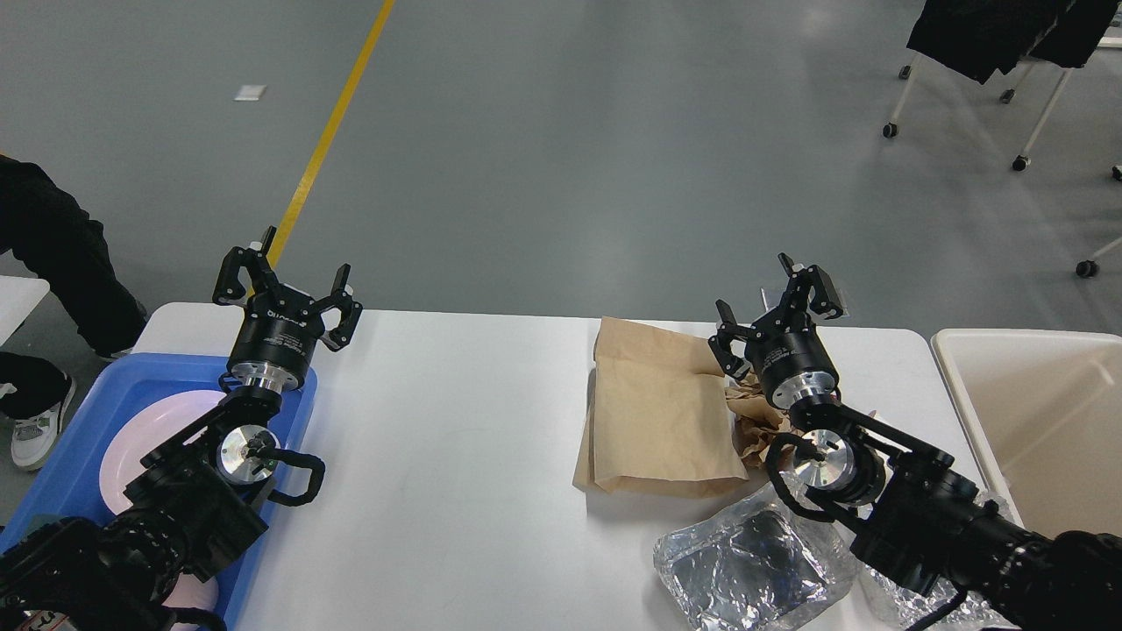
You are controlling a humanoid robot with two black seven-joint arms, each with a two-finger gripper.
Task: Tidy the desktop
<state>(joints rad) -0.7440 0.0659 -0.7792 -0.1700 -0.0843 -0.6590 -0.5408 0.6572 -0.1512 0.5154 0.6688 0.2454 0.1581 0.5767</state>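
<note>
The right gripper (771,294) hangs with its fingers spread wide and nothing between them, pointing out beyond the crumpled brown paper (756,419) that lies tucked against the flat brown paper bag (653,416). The left gripper (285,282) is spread wide and empty too, poised over the far right corner of the blue tray (66,456), in which a pale pink plate (149,438) sits.

By my reckoning the clearing is only partly done: rubbish remains on the white desktop (438,456). The next move looks like a drop onto the crumpled paper, a pinch, then a carry to the cream bin (1034,421) at the right edge. The foil tray (745,561) near the front edge would be awkward, thin and springy.

Beyond the desktop lies grey floor with a yellow line (329,140), and a bystander's dark trousers (53,245) at the far left.
</note>
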